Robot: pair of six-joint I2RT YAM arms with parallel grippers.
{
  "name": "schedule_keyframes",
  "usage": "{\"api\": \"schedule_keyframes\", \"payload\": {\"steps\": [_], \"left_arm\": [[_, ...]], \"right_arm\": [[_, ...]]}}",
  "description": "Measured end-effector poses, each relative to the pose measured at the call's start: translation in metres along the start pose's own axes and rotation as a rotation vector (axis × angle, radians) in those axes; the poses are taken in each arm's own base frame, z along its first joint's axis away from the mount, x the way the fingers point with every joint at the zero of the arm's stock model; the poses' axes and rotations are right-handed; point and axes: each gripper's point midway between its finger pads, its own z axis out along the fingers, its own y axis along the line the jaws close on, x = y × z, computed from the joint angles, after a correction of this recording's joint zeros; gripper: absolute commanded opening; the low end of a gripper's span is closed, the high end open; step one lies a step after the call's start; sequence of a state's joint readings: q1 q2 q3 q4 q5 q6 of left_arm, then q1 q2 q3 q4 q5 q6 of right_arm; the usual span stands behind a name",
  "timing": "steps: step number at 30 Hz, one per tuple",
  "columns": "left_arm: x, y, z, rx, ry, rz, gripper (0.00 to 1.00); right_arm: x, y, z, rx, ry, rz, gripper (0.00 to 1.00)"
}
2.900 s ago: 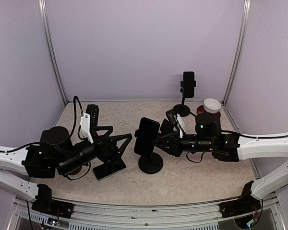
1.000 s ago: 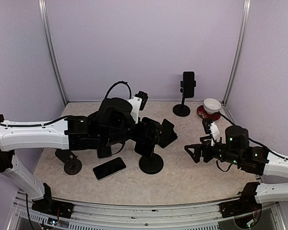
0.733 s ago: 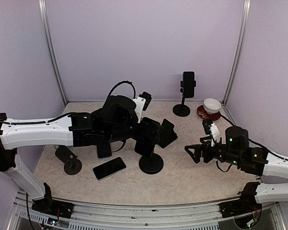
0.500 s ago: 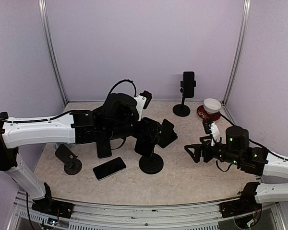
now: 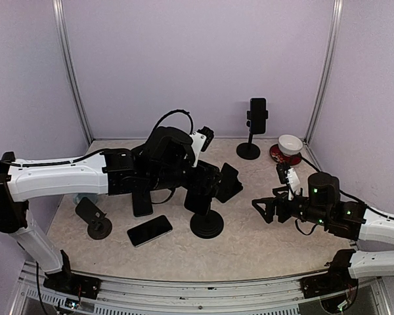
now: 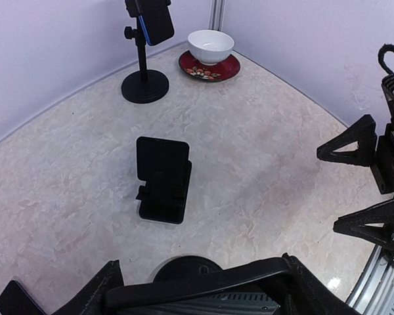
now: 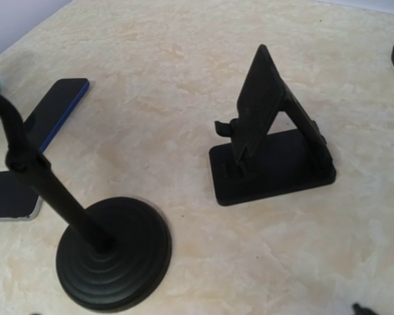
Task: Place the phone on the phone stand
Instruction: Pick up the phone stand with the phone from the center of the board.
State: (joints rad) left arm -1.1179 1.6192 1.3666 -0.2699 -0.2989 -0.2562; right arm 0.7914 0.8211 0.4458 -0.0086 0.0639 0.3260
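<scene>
Pale lilac walls (image 5: pixel 197 65) close in the far side and both flanks, joined by slim metal corner posts (image 5: pixel 72 72). The tabletop (image 5: pixel 262 243) is beige with a marbled pattern, and an aluminium rail (image 5: pixel 197 289) runs along its near edge. The light is soft and even, casting only faint shadows.

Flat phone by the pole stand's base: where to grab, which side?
I'd pinch the flat phone across its two long edges, mid-length, from straight above. It lies flat, so only the thin edges offer opposing faces; the pole stand base sits off one short end.
</scene>
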Motion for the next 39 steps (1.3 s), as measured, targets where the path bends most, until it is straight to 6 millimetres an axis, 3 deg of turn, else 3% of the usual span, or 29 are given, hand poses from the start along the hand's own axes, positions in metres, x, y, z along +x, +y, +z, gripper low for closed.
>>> {"api": "schedule_keyframes", "payload": {"steps": [5, 11, 22, 28, 34, 39], "left_arm": [[0.0, 0.0, 0.0, 0.0, 0.002, 0.0, 0.54], [-0.002, 0.003, 0.0, -0.022, -0.004, -0.007, 0.57], [-0.007, 0.032, -0.005, -0.14, -0.017, 0.0, 0.57], [-0.025, 0.062, -0.009, -0.21, -0.037, 0.003, 0.56], [-0.068, 0.099, -0.019, -0.268, -0.112, -0.025, 0.55], [-0.097, 0.145, -0.03, -0.338, -0.165, -0.055, 0.57]], "right_arm": [[0.0, 0.001, 0.0, -0.008, 0.002, 0.001, 1.0], [0.001, 0.003, 0.001, -0.017, 0.004, 0.001, 1.0], [0.001, 0.005, 0.002, -0.034, -0.005, 0.001, 1.0], [0.004, 0.006, 0.003, -0.044, -0.002, 0.002, 1.0], [0.01, 0.005, 0.004, -0.045, 0.003, 0.001, 1.0], [0.019, 0.004, 0.006, -0.052, 0.008, 0.003, 1.0]]}}
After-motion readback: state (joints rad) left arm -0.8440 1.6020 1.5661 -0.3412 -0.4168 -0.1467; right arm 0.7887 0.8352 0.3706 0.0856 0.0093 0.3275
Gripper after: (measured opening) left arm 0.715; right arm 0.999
